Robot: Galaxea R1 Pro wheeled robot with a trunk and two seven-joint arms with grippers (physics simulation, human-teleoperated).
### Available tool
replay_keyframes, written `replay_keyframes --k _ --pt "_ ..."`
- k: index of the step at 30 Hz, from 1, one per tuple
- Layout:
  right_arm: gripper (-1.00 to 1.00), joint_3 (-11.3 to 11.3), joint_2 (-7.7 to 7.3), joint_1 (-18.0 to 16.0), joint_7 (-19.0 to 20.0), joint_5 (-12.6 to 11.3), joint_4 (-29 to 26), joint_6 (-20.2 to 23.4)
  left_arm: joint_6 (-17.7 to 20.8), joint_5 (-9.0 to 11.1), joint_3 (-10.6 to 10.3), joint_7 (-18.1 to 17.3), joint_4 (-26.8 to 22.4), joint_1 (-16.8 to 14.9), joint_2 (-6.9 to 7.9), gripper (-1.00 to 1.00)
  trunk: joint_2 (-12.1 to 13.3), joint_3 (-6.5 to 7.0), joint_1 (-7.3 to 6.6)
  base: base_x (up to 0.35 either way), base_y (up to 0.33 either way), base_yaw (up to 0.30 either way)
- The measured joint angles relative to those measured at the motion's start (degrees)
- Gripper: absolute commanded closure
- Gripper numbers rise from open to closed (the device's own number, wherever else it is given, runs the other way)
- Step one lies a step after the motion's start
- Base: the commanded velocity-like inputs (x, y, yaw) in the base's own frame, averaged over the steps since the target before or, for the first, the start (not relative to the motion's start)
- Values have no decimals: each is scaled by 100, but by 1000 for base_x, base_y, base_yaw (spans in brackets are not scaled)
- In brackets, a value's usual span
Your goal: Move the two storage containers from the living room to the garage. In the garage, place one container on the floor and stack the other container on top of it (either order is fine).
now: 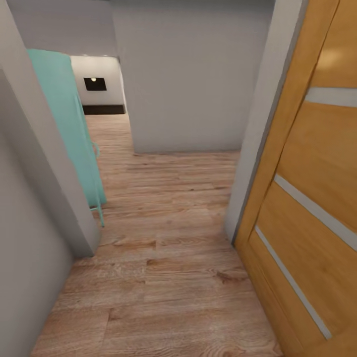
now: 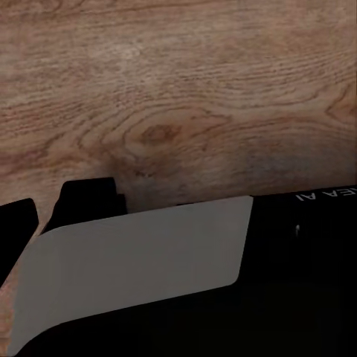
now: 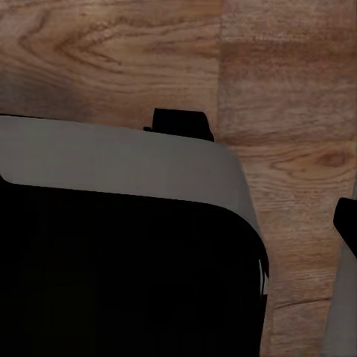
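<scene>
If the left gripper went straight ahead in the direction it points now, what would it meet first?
Most likely the wood floor. The left wrist view looks along the gripper onto the planks, past part of the robot's own body. Nothing else seems to lie in that line, though depth is hard to judge.

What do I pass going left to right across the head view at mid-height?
Grey wall → teal door → wood-plank floor → grey door frame → wooden door.
</scene>
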Motion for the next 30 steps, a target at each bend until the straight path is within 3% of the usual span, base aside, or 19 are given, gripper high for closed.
replay_keyframes --k 19,30 --pt "-100 -1 -3 0 0 -6 0 1 -6 3 0 4 0 0 9 -100 0 0 0 323 2 3" --pt "-100 -1 -11 -1 -1 2 0 -7 -9 3 0 4 -1 0 10 -100 0 0 0 324 0 200"
